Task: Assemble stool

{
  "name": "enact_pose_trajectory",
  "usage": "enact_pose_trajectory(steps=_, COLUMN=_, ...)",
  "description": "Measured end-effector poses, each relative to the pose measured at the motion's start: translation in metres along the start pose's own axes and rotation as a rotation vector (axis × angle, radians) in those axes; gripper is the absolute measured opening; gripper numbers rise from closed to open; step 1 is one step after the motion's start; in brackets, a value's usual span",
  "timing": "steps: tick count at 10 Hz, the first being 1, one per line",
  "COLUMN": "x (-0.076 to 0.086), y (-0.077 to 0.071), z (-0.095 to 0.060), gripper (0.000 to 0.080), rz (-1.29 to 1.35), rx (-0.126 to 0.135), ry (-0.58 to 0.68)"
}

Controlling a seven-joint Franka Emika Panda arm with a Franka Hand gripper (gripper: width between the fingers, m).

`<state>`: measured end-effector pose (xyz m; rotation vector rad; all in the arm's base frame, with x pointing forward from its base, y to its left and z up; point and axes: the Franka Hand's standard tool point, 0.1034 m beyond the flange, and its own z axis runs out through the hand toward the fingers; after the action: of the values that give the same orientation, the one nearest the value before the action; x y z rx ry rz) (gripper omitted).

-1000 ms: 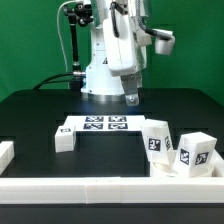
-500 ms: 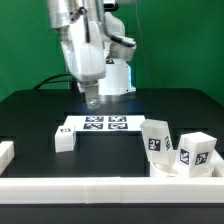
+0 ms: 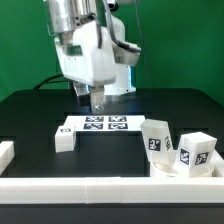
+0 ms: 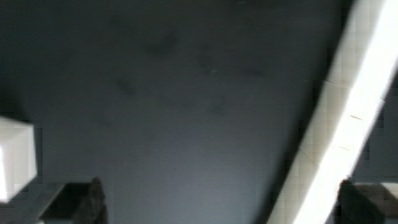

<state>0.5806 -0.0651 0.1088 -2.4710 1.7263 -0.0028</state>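
Two legs are joined to the seat; the third leg sits loose; the gripper (image 3: pixel 97 103) hovers open, empty.

You see a black tabletop (image 3: pixel 40 115), white stool legs (image 3: pixel 157 138) with black-and-white square tags, a white marker board (image 3: pixel 98 124) printed with four such tags, white border rails (image 3: pixel 100 188), and a green backdrop (image 3: pixel 190 40).
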Motion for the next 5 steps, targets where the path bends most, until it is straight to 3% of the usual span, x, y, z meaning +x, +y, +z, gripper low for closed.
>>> enact_pose_trajectory(steps=1, x=0.002, y=0.005, z=0.004, gripper=0.0648, rz=-0.148, rx=-0.017, ry=0.004)
enact_pose_trajectory(steps=3, x=0.002, y=0.014, z=0.012, gripper=0.0648, rz=-0.447, rx=-0.091, ry=0.017)
enact_pose_trajectory(steps=5, x=0.003, y=0.018, z=0.016, gripper=0.0648, rz=-0.575, rx=-0.089, ry=0.039)
